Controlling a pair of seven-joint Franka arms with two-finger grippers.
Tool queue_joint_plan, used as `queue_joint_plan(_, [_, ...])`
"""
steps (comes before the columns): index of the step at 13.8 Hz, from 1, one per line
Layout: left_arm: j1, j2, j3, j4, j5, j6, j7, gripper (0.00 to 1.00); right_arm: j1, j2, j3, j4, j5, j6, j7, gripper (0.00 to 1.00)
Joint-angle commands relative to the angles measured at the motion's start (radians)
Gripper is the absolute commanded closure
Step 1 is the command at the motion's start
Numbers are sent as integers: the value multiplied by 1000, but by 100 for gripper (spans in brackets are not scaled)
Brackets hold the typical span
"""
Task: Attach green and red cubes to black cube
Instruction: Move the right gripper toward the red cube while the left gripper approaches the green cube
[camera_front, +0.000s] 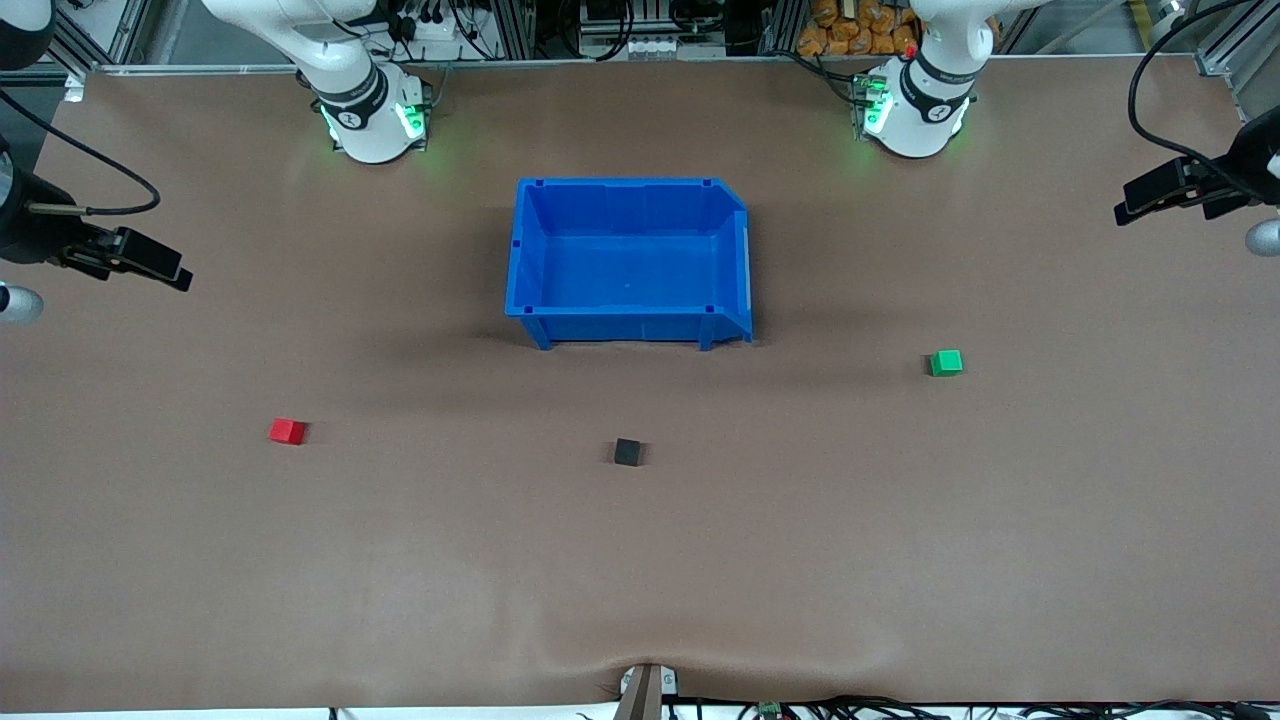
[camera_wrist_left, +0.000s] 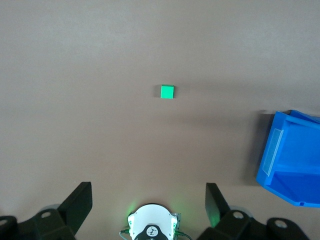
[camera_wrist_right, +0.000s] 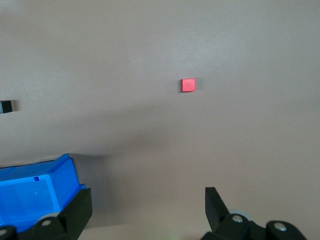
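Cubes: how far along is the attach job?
Nothing done: the green cube, red cube and black cube lie apart on the table. Nothing in hand: left gripper and right gripper hang open, each over its own end. Both attachments remain.

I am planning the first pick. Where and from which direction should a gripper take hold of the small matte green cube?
Grip the small matte green cube across two opposite vertical faces, coming straight down from above. It sits flat and alone on the brown table, so every side looks free. The open left gripper is probably the better placed.
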Motion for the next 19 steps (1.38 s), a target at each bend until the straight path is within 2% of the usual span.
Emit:
queue_joint_plan(1, [8, 27, -5, 14, -5, -15, 13, 0, 0, 5, 0, 5, 5, -3, 9, 0])
queue_joint_plan(9, [-2, 52, -6, 10, -15, -3, 13, 0, 12, 16, 0, 5, 5, -3, 9, 0])
queue_joint_plan(11, [-4, 84, -6, 2, -17, 23, 13, 0, 12, 27, 0, 5, 5, 0, 9, 0])
queue_joint_plan(15, [-15, 101, -29, -99, -15, 166, -2, 0, 31, 58, 0, 7, 4, 7, 10, 0])
queue_joint_plan(19, [-7, 107, -40, -210, -15, 298, -5, 0, 3, 81, -7, 7, -15, 11, 7, 0])
